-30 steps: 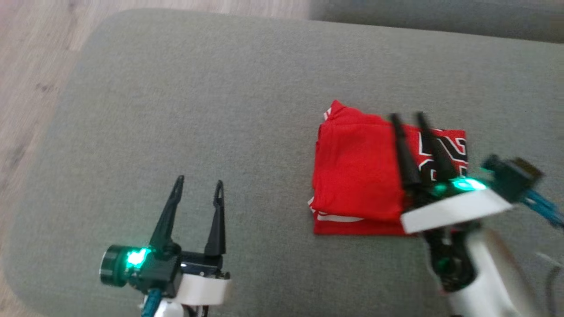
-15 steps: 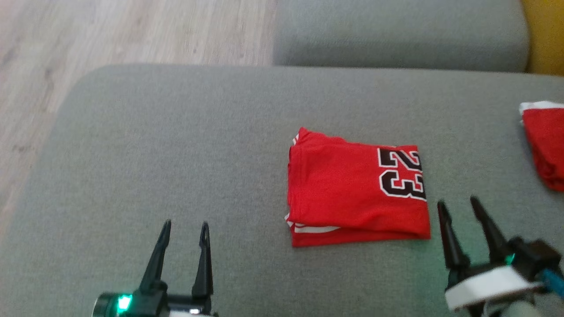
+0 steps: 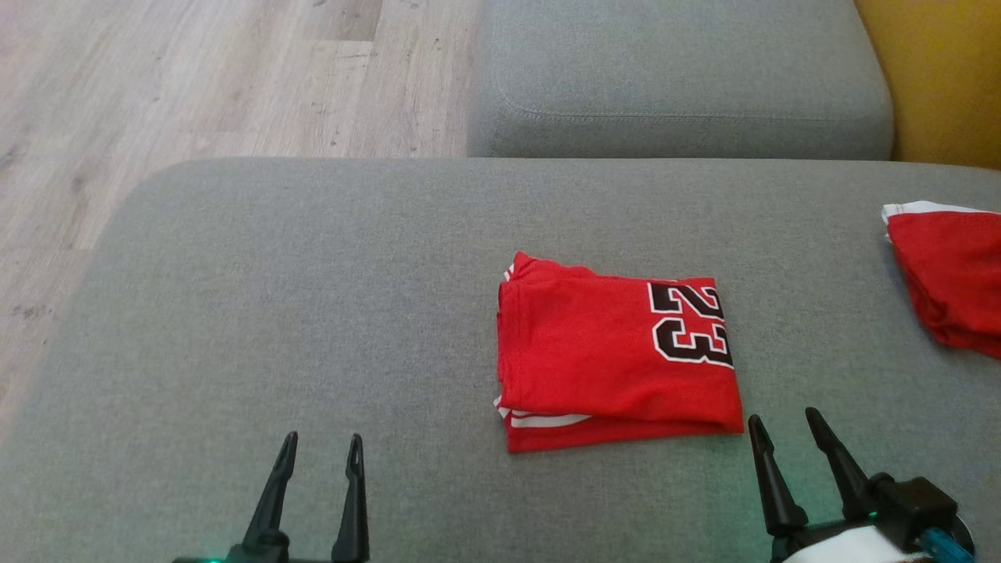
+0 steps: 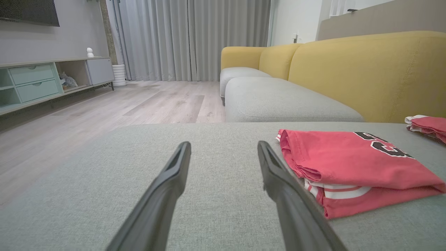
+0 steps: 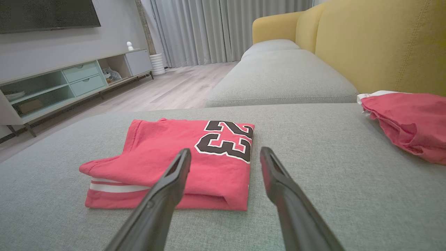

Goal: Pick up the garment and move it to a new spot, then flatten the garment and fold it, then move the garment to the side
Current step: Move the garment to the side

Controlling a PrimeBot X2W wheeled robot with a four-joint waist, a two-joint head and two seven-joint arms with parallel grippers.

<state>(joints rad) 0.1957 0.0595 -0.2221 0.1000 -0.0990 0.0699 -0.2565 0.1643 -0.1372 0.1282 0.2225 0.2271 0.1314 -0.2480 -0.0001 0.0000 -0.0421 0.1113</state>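
The garment (image 3: 614,352) is a red jersey with a black number 23, folded into a neat rectangle on the grey cushion (image 3: 313,313). It also lies at the right of the left wrist view (image 4: 352,167) and just beyond the fingers in the right wrist view (image 5: 181,153). My left gripper (image 3: 322,446) stands open at the lower left, well apart from the garment and empty. My right gripper (image 3: 784,418) is open and empty too, just off the garment's near right corner without touching it.
A second red garment (image 3: 950,274) lies bunched at the cushion's right edge. Another grey cushion (image 3: 672,78) and a yellow sofa back (image 3: 938,78) sit behind. Wooden floor (image 3: 195,78) drops off at left, with a low cabinet (image 5: 69,83) across the room.
My right gripper has drawn back off the folded garment toward the near edge, leaving it lying flat. Both grippers sit lower in the head view, which has also tilted up.
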